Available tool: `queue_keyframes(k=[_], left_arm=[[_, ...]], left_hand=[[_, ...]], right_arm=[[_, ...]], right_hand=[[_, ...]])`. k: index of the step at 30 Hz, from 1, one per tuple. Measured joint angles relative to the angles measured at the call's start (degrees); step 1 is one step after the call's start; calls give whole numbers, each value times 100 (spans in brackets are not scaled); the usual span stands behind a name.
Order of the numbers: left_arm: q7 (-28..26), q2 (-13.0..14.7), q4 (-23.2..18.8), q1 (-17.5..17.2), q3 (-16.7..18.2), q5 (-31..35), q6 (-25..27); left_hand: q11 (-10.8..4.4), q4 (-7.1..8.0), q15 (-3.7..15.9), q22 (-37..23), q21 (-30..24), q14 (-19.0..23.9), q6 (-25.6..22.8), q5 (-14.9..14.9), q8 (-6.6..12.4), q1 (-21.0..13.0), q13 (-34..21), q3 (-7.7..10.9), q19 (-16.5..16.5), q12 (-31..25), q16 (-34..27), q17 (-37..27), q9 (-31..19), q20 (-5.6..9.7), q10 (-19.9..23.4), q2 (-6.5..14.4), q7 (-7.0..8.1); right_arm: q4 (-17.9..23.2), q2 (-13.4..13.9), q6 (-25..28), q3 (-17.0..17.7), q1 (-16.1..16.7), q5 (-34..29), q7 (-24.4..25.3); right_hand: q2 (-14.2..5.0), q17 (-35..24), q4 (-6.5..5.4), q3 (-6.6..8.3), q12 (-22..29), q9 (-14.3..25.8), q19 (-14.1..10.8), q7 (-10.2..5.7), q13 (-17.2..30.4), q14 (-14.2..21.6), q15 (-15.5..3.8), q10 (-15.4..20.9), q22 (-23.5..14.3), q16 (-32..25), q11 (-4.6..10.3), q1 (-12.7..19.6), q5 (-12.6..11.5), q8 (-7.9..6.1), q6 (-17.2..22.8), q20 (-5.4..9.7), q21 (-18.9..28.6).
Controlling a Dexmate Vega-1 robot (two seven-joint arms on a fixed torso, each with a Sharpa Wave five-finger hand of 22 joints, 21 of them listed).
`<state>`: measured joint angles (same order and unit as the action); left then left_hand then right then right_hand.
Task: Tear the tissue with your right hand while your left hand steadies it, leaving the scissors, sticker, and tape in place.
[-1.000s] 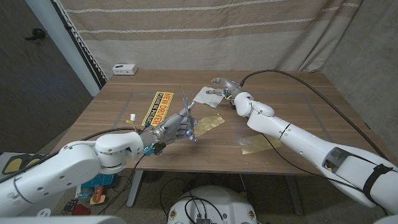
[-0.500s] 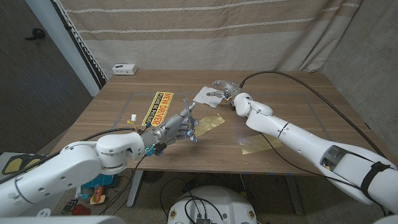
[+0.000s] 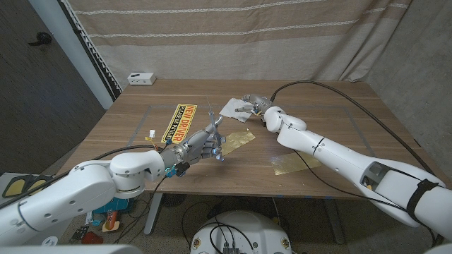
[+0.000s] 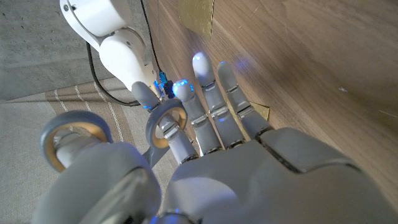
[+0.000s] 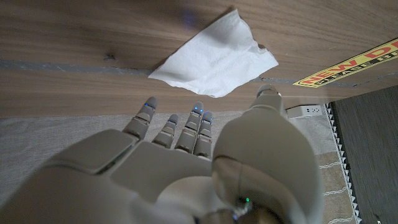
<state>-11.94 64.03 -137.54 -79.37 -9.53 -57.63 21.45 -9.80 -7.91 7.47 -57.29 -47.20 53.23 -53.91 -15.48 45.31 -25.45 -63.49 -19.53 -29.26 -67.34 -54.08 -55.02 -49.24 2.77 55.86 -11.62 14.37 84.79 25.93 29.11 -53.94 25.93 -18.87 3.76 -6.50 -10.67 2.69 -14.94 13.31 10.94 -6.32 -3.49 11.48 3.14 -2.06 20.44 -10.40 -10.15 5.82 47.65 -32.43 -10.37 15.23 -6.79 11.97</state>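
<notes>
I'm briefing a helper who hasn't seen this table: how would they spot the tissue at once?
Start at the wooden table and look to its far middle, just ahead of the right hand. The tissue lies there, a crumpled white sheet, unlike the yellow printed sticker and the flat gold patches nearby.

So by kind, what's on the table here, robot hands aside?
tissue: 1
yellow NEW DRIVER sticker: 1
scissors: 1
gold tape pieces: 2
white box: 1
small white item, too small to identify: 1
Total: 7
</notes>
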Motion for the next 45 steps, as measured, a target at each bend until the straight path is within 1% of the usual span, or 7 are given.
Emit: queue_keyframes(k=[4, 13, 16, 20, 23, 30, 45], left_arm=[[1, 1, 1, 0, -2, 9, 1], [27, 17, 5, 5, -11, 55, -10], [47, 17, 5, 5, -11, 71, -29], [65, 21, 26, 5, -32, 92, -39], [74, 25, 30, 16, -42, 102, -41], [110, 36, 46, 44, -58, 112, -44], [195, 45, 103, 68, -74, 108, -83]], left_hand=[[0, 0, 0, 1, 0, 0, 1, -29, -12, 0, 24, 0, 0, 0, 0, 6, 0, 0, 0, 0, -1], [9, 0, 0, 12, -28, 0, 19, -30, -17, 0, 25, 0, 0, 43, 0, 5, 0, 0, 9, 0, -19], [9, 0, 0, 18, -28, 0, 19, -30, -18, 0, 28, 0, 0, 43, 0, 14, 1, 0, 9, 0, -19], [9, 0, 0, 10, -50, 0, 19, -30, -22, 0, -6, 0, 0, 43, 0, -1, 1, 0, 9, 0, -19], [9, 0, 0, 12, -50, 0, 19, -30, -23, 0, 8, 0, 0, 43, 0, 2, 1, 0, 9, 0, -19], [9, 0, 0, 29, -50, 0, 19, -30, -36, 0, -6, 0, 0, 43, 0, 11, 1, 0, 10, 0, -19], [19, 0, 0, 53, -72, 0, 19, -65, -44, 0, -30, 0, 0, 83, 0, -5, -27, 0, 19, 0, -19]], right_arm=[[-72, -22, 31, -56, -46, -6, -38], [-231, -79, 99, -173, -150, -22, -115], [-287, -102, 99, -211, -183, -22, -115], [-357, -129, 153, -259, -223, -30, -190], [-396, -143, 175, -288, -249, -33, -217], [-499, -177, 236, -377, -314, -56, -273], [-723, -271, 375, -646, -475, -267, -354]], right_hand=[[0, 0, 0, 0, 0, 0, 41, -20, 0, 0, 0, 0, 0, 0, 0, 0, 0, 0, -20, 23, 0], [0, 0, -1, 1, 0, 0, 41, 33, 0, 0, 0, 0, 0, -3, 0, 0, 0, 0, -29, 23, 0], [0, 0, -1, 1, 0, 0, 41, 105, 0, -53, -9, -12, -1, -3, -12, 0, 0, -24, -19, 23, -33], [0, 0, -1, 2, 0, 0, 72, 105, 0, -62, 0, -42, 0, -3, -42, 0, 0, -24, -19, -8, -32], [-2, 0, -1, 2, -49, 0, 93, 105, 0, -83, 21, -69, -1, -3, -61, -2, 0, -24, -19, 14, -32], [-30, 0, -1, 2, -49, 0, 123, 71, 0, -124, 1, -145, -1, -3, -19, -29, 0, -24, -52, -16, -54], [-30, 0, -25, -22, -49, 0, 173, 41, 0, -143, 21, -174, -15, -3, -50, -29, 0, -24, -82, -29, -53]])
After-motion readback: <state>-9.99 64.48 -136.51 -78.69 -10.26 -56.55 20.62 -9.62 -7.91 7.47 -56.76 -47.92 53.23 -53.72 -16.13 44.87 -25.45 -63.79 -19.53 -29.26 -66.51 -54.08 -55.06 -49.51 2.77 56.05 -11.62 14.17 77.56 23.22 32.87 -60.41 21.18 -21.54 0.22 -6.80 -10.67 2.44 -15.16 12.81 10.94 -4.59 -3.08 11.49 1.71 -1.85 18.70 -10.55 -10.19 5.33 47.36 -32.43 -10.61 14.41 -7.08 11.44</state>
